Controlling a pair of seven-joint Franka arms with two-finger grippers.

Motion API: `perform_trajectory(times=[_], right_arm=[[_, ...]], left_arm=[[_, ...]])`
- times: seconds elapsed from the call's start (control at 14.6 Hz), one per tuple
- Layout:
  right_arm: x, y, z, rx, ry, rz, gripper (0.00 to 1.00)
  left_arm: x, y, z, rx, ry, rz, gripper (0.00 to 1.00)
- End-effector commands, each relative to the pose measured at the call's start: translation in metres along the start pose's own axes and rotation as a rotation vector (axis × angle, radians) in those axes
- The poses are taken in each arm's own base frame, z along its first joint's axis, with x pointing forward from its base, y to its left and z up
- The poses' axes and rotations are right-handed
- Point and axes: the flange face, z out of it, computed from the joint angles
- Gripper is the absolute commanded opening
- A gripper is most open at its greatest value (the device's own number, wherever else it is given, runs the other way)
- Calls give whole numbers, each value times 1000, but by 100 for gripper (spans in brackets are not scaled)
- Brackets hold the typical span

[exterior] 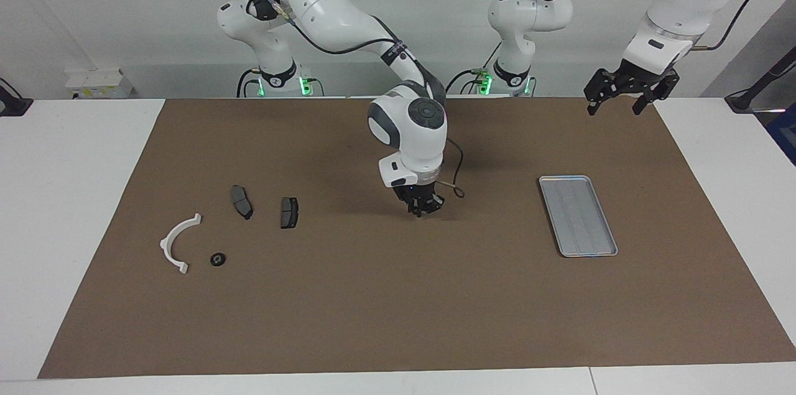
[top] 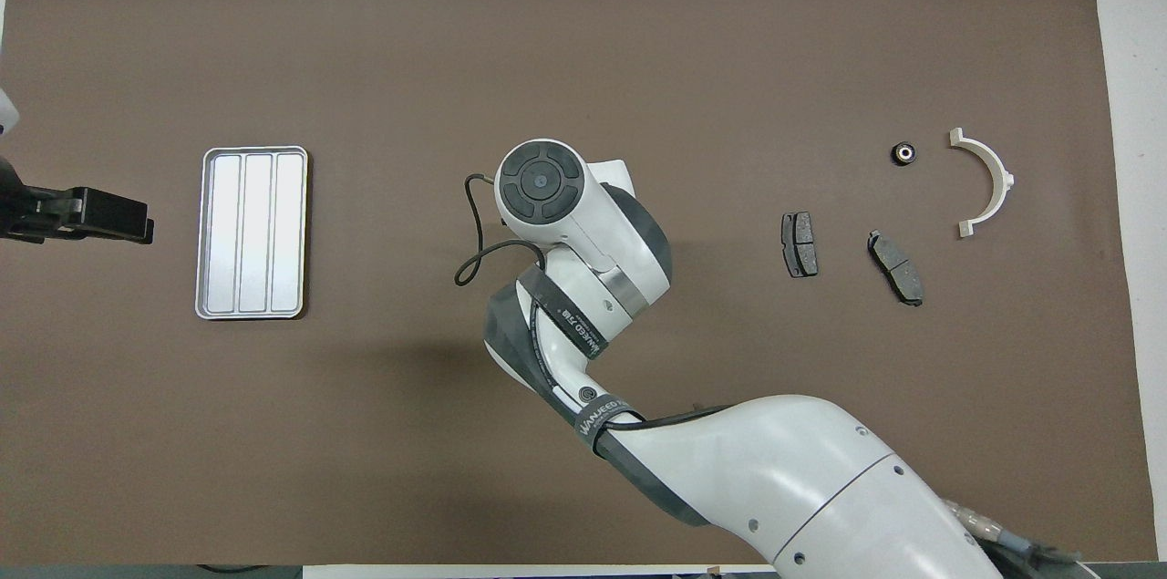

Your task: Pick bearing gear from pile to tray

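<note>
Right gripper (exterior: 423,207) pinched shut mid-mat, maybe on something tiny, can't tell.
Left gripper (exterior: 624,98) hangs open past the empty tray (exterior: 553,186); one black round piece (exterior: 217,259) sits beside the white arc (exterior: 176,241) far to the right of the right arm's end.

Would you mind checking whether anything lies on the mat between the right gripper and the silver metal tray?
Nothing visible does. The right gripper, shut, hangs over bare brown mat mid-table, and the stretch from there to the silver-grey ridged metal tray holds no parts.
</note>
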Motion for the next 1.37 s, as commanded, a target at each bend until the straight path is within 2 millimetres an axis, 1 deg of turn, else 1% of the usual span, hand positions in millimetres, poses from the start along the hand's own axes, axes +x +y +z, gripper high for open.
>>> perform_trajectory(times=[0.0, 0.14, 0.21, 0.27, 0.41, 0.48, 0.55, 0.82, 0.89, 0.96, 1.03, 1.09, 1.3], right_arm=[[-1, -3, 1, 19, 19, 16, 0], [-3, 1, 7, 3, 14, 7, 0], [-3, 6, 15, -10, 9, 4, 0], [-4, 9, 20, -24, 4, -7, 0], [1, 20, 28, -47, -4, -1, 0], [0, 23, 32, -52, -7, -2, 0], [-1, 23, 31, -53, -8, -1, 0], [-1, 23, 31, -50, -9, 5, 0], [0, 22, 30, -49, -11, 13, 5], [0, 22, 28, -55, -14, 21, 80], [2, 22, 22, -62, -16, 23, 100], [3, 20, 13, -82, -18, 23, 100], [18, 17, -12, -91, -9, 38, 100]], left_arm=[[-7, 0, -1, -2, 5, -9, 100], [-6, 7, -1, -1, 14, 6, 100], [-5, 12, -3, -1, 22, 14, 100], [-5, 13, -3, -1, 20, 9, 100], [-6, 13, -1, -1, 13, 6, 100], [-8, 13, 5, -1, -6, 9, 100], [-13, 13, 8, -1, -13, 11, 100], [-17, 11, 19, 5, -6, 12, 100], [-18, 11, 22, 6, -6, 13, 100], [-18, 11, 22, 6, -4, 20, 100], [-19, 10, 22, 6, -6, 24, 100], [-19, 10, 24, 8, -9, 32, 100], [-23, 5, 32, 9, 11, 41, 100]])
